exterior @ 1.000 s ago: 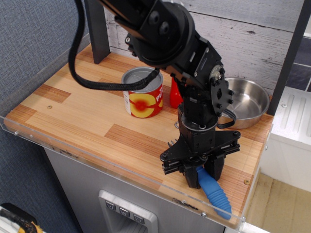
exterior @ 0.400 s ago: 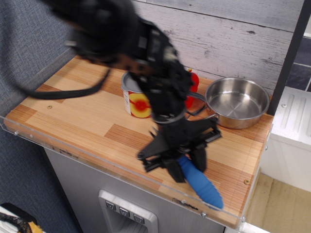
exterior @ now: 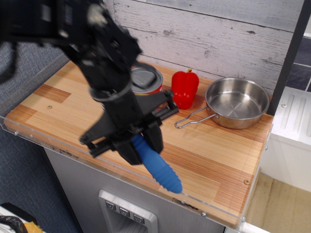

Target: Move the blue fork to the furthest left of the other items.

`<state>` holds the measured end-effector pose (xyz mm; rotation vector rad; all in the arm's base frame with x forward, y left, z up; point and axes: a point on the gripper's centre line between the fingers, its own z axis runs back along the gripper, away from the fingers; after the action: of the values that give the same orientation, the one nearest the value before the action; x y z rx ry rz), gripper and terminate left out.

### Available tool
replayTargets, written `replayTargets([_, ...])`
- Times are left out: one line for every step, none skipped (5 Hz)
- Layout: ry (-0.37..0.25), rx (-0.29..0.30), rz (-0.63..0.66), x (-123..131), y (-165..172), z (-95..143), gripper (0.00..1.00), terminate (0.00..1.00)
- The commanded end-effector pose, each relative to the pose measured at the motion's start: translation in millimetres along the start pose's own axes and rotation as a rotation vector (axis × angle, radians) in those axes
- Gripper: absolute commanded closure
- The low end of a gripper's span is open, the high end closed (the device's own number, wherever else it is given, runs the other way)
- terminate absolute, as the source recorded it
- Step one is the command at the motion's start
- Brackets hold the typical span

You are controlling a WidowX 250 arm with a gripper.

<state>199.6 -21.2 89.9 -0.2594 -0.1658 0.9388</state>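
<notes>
My gripper (exterior: 138, 145) is shut on the blue fork (exterior: 157, 166) and holds it above the front middle of the wooden table. The ribbed blue handle sticks out down and to the right past the fingers; the metal head is hidden in the jaws. The red-and-yellow tin can (exterior: 147, 79) stands behind the arm, partly covered by it. The red bell pepper (exterior: 184, 88) stands to the right of the can. The steel pan (exterior: 237, 102) sits at the back right, its wire handle pointing left.
The wooden table (exterior: 58, 104) has a clear plastic lip along its front edge (exterior: 53, 145). A white plank wall stands behind. A dark post (exterior: 289, 53) rises at the right edge.
The arm has swung left with the fork in its grip, from the front right corner to the front middle. The pepper and pan handle have come into full view.
</notes>
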Motion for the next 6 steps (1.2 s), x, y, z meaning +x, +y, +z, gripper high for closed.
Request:
replayTargets([0.040,0.158,-0.051,45.3,23.8,24.1,1.00,0.00])
replayTargets([0.059,0.262,-0.132,72.7,30.4,23.4,1.00,0.00])
replayTargets([0.056,0.354,-0.173,99.9,36.1,26.3,1.00,0.00])
replayTargets([0.101,0.443,-0.232,127.9,40.0,12.9,1.00,0.00])
replayTargets([0.111,0.455,-0.322,154.1,40.5,-5.5,1.00,0.00])
replayTargets([0.118,0.523,-0.429,177.9,41.4,-14.9,1.00,0.00])
